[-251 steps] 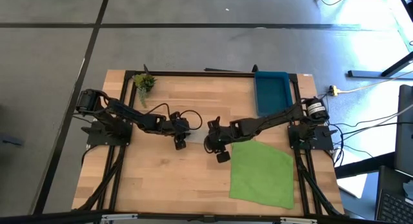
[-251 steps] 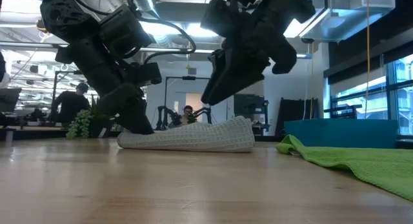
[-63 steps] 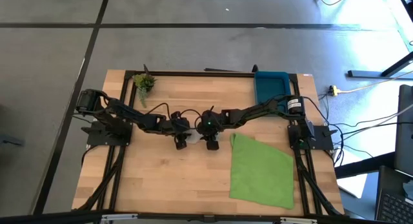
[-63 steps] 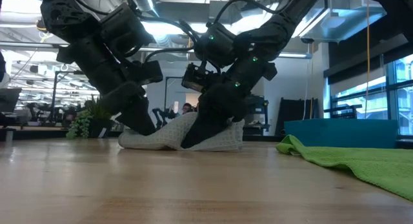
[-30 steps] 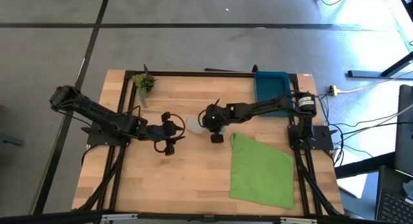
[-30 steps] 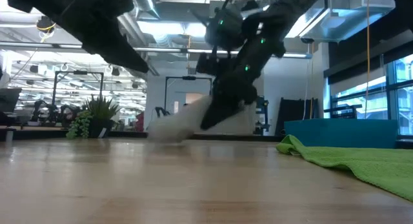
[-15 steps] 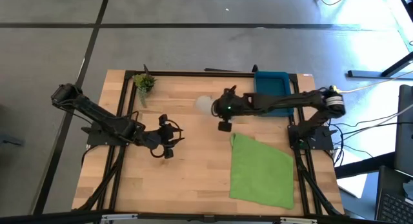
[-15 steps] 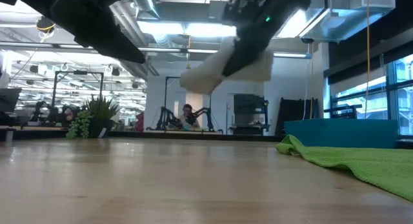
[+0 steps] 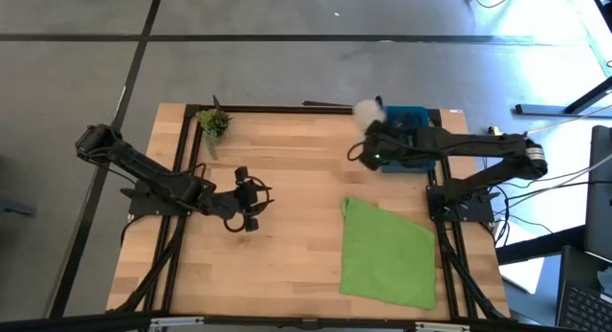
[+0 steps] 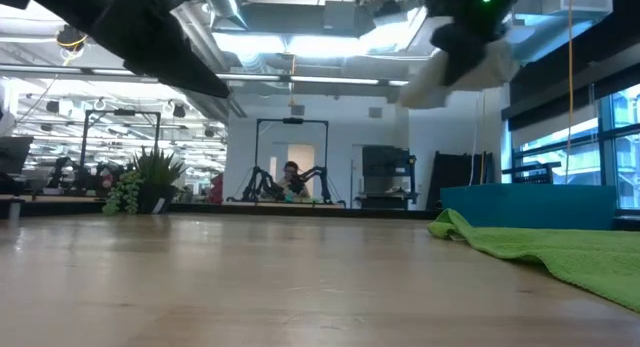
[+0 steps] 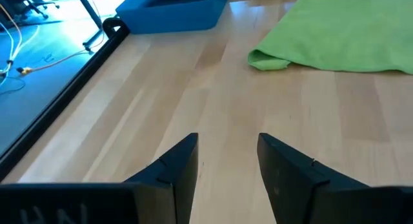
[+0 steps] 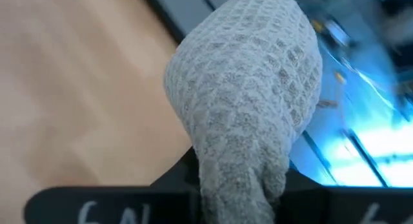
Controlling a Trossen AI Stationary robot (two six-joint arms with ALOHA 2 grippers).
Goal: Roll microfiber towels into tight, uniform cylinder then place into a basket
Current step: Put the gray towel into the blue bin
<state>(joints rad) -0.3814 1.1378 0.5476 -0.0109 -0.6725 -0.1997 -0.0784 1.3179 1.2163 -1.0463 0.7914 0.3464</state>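
The light grey waffle-weave towel [image 12: 248,82] is rolled into a thick bundle and hangs in the air with my right gripper [image 9: 369,131] shut on it. It is above the table's far edge, at the left end of the blue basket [image 9: 413,114]; the low view shows the roll [image 10: 462,69] high up. The bright green towel [image 9: 387,251] lies spread flat at the near right. My left gripper [image 11: 226,161] hovers open over bare wood at the table's left-middle [image 9: 251,204] with nothing between its fingers. My right gripper pinches the grey roll between its two fingers at the roll's lower end [image 12: 235,162]; the towel itself hides the pads. The fingers reach from the table's right, slanting down. The roll juts out beyond the fingertips, tilted and lifted clear of table and basket.
A small green plant sprig [image 9: 213,121] stands at the far left corner. The black table frame [image 9: 287,108] runs along the far edge. Bare wood lies between the two arms. A folded corner of the green towel [image 11: 268,59] bulges up toward the middle.
My right gripper has risen from the table's middle with the grey roll, lifted it clear and carried it toward the far right, to the basket's left end. Its wrist has turned and tipped on the way. It has closed on the roll.
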